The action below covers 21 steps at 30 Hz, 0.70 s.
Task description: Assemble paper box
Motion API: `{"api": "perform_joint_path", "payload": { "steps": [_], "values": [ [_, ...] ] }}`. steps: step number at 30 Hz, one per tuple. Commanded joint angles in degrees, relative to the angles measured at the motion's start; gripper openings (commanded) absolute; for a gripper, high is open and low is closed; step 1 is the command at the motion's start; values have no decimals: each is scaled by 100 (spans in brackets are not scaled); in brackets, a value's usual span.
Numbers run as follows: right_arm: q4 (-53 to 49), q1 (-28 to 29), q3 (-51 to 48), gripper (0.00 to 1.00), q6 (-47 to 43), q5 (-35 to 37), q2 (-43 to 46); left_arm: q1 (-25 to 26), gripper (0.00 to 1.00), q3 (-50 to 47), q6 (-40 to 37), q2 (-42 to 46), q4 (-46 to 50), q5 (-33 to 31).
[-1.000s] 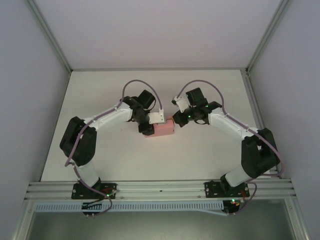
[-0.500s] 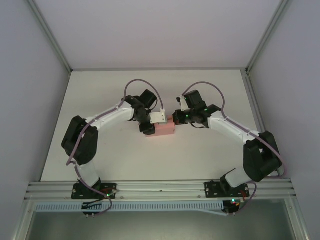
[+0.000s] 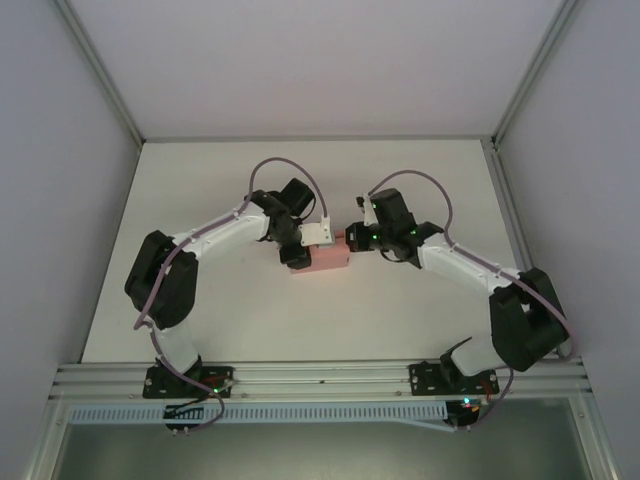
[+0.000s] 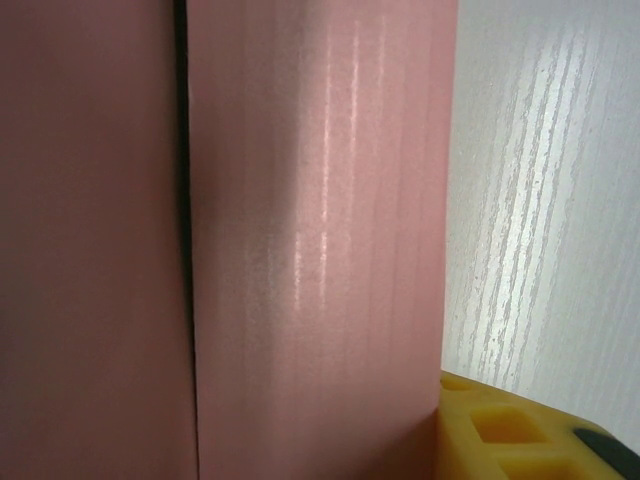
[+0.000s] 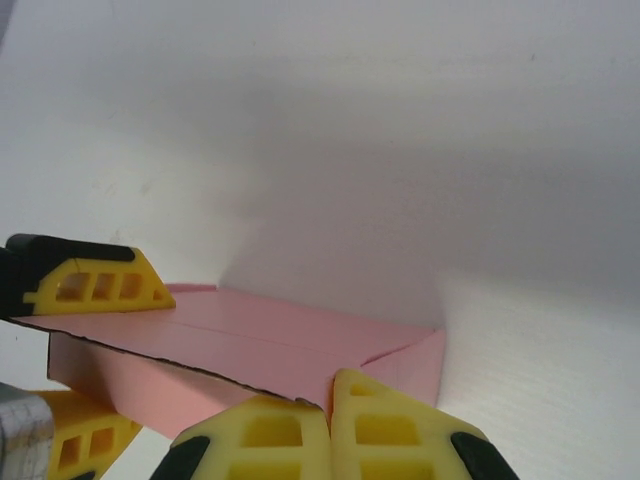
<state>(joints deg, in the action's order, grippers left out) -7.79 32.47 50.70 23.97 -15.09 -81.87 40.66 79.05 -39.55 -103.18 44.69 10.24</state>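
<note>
The paper box (image 3: 326, 260) is pink. It is held up above the white table (image 3: 400, 180), about in the middle, between the two arms. It is folded into a small flat box. In the left wrist view the paper box (image 4: 320, 250) is very close. A thin dark line runs down it where two pink parts meet. A bit of the table (image 4: 550, 200) shows beside it on the right.

The left jaws are clamped on the left end of the box. In the right wrist view, one yellow pad (image 5: 92, 283) of the left jaws sits on top of the paper box (image 5: 250, 345). Another yellow pad (image 5: 70, 440) sits under it.

The right jaws are together, with nothing between them. Their two yellow pads (image 5: 262, 435) touch side by side, right at the near edge of the box. It is not clear if they push on it. From above, the right jaws are at the right end of the box.

The left arm (image 3: 215, 235) and the right arm (image 3: 460, 255) are white and black. Both bend in toward the box. A purple cable (image 3: 275, 165) loops over the left arm. Grey walls (image 3: 60, 200) stand around the table.
</note>
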Motion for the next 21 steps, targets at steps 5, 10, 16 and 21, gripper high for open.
{"api": "perform_joint_path", "payload": {
  "steps": [5,10,16,21],
  "values": [
    [1638,293,-1229,0,-315,154,390,64,43,114,52,-216,-351,101],
    [2317,587,-1767,0,-434,331,362,62,44,146,130,-243,-393,119],
    [2510,1110,-2060,0,-661,1316,440,56,46,173,213,-282,-411,110],
    [2364,1114,-2193,0,-507,1614,458,57,53,173,254,-156,-487,104]
  ]
}}
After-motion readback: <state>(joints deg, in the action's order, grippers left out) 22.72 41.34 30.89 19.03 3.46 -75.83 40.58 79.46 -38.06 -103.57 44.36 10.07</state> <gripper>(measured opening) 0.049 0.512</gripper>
